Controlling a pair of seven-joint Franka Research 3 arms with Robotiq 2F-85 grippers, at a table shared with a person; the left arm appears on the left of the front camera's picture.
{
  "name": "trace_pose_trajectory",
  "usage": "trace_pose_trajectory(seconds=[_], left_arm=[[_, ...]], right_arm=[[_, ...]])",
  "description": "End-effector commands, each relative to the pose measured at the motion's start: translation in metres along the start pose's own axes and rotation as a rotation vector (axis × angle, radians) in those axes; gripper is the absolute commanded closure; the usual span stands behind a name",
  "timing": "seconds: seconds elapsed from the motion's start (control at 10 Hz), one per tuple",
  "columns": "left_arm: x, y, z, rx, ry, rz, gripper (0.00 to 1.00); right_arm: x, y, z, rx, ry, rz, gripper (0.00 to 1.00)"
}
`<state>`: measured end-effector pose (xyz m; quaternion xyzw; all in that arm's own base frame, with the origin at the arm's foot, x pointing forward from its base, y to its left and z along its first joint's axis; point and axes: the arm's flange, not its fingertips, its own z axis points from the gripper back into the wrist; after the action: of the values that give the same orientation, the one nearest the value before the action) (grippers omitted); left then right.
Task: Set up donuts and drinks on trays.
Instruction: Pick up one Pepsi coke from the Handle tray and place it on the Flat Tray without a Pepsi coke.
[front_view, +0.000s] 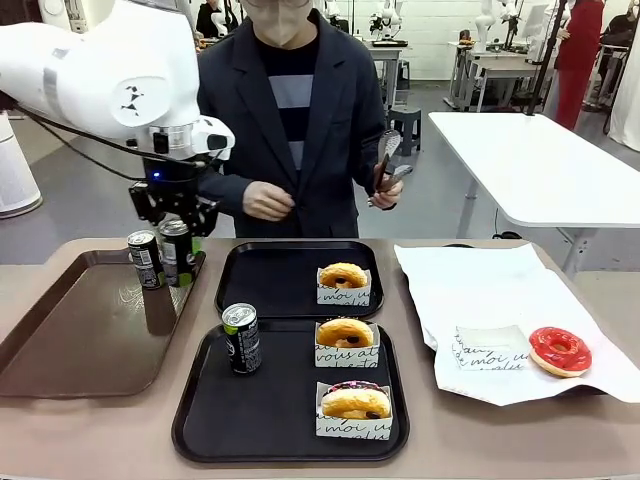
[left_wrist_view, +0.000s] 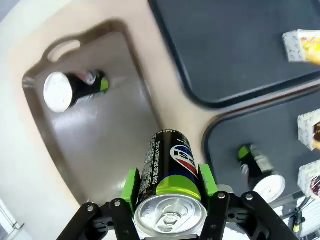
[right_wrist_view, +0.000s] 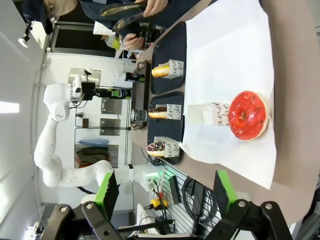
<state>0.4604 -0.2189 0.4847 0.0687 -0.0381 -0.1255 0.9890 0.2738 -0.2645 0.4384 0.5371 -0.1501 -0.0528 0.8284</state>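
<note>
Left hand (left_wrist_view: 169, 184) is clamped on a black drink can (left_wrist_view: 170, 170). The green pads squeeze its sides just under the silver top, so it hangs upright, which makes sense for a carry. It's got a lime-green band, a red-white-blue roundel and the pull tab lying flat. It's at the right edge of the long brown tray (front_view: 70, 340), just beside a second can (front_view: 145, 258) standing on that tray. It's off the surface. Right hand (right_wrist_view: 166, 192) has its fingers spread wide with nothing between them, out past the right end of the bench (front_view: 90, 440) by the look of it.

Nearest me, the near black tray (front_view: 200, 420) holds a third can (front_view: 241, 338) plus a chocolate-iced donut (front_view: 355, 402) and a chocolate-iced one with sprinkles, both sleeved. The far black tray (front_view: 260, 290) has one sleeved donut (front_view: 343, 276) and no drink, so I'd guess the held can goes there. Off right, a red-iced donut (front_view: 560, 350) lies on white paper (front_view: 480, 285) beside an empty sleeve (front_view: 490, 348), probably waiting to be sleeved. The person at the far side holds tongs (front_view: 388, 165).
</note>
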Motion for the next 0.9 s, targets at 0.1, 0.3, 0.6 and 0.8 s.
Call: trace_pose_trajectory(seconds=[0.1,0.3,0.6,0.8], left_arm=[[-0.107,0.055,0.0,0.01,0.186,-0.158,0.42],[-0.149,0.084,-0.011,-0.02,0.186,-0.143,0.42],[-0.15,0.102,-0.023,-0.09,0.173,-0.09,0.42],[-0.151,0.106,-0.027,-0.098,0.159,-0.043,0.42]], right_arm=[[0.001,0.001,0.0,0.026,-0.018,0.018,0.0],[0.001,0.001,0.0,0.026,-0.018,0.018,0.0],[0.001,0.001,0.0,0.026,-0.018,0.018,0.0],[0.001,0.001,0.0,0.026,-0.018,0.018,0.0]])
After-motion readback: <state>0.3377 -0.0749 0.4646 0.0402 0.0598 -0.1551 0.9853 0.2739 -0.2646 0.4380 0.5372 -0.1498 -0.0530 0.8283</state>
